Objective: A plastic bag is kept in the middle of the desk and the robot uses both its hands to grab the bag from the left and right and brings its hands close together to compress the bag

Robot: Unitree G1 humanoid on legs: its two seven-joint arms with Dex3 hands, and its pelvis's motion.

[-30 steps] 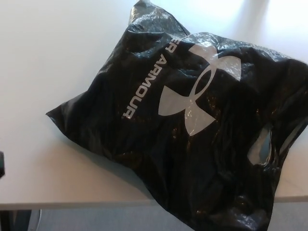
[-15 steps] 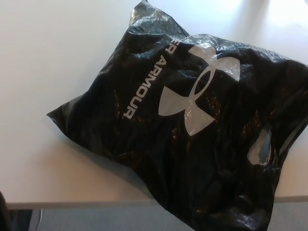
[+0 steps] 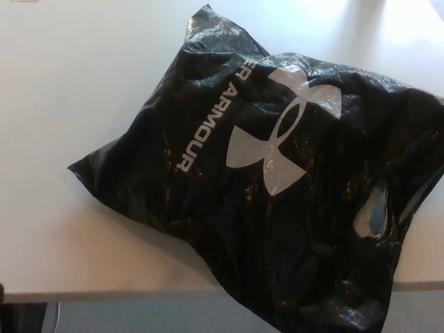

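Item: one large, crinkled, glossy black plastic carrier bag [image 3: 277,187], lying flat and slightly puffed on a plain white desk top [image 3: 83,90]

Surroundings: the desk is bare on the left and far sides of the bag; bright patches of light fall on the far right part of the surface. The desk's near edge [image 3: 104,295] runs across the bottom of the view, with grey floor [image 3: 139,316] below it. Nothing stands on the bag or between it and the camera. A small dark shape [image 3: 2,293] sits at the extreme lower-left border, too little of it showing to say what it is.

Markings: a large pale grey interlocking-curve logo [image 3: 281,132] is printed on the upper face. Beside it, toward the left, runs grey block lettering [image 3: 211,118]; the readable part is "ER ARMOUR", the beginning lost in a fold. The lettering reads from far to near.

Position and orientation: the bag occupies the middle and right of the desk. One corner points to the far side, another to the left, so it sits diamond-wise; its long axis runs from the far-left corner toward the near-right. The near-right end overhangs the desk's near edge. A die-cut oval handle hole [image 3: 373,215] shows near the right side, and the bag's right margin is cut off by the frame.

Hands: neither the left nor the right hand appears in view; nothing grasps the bag
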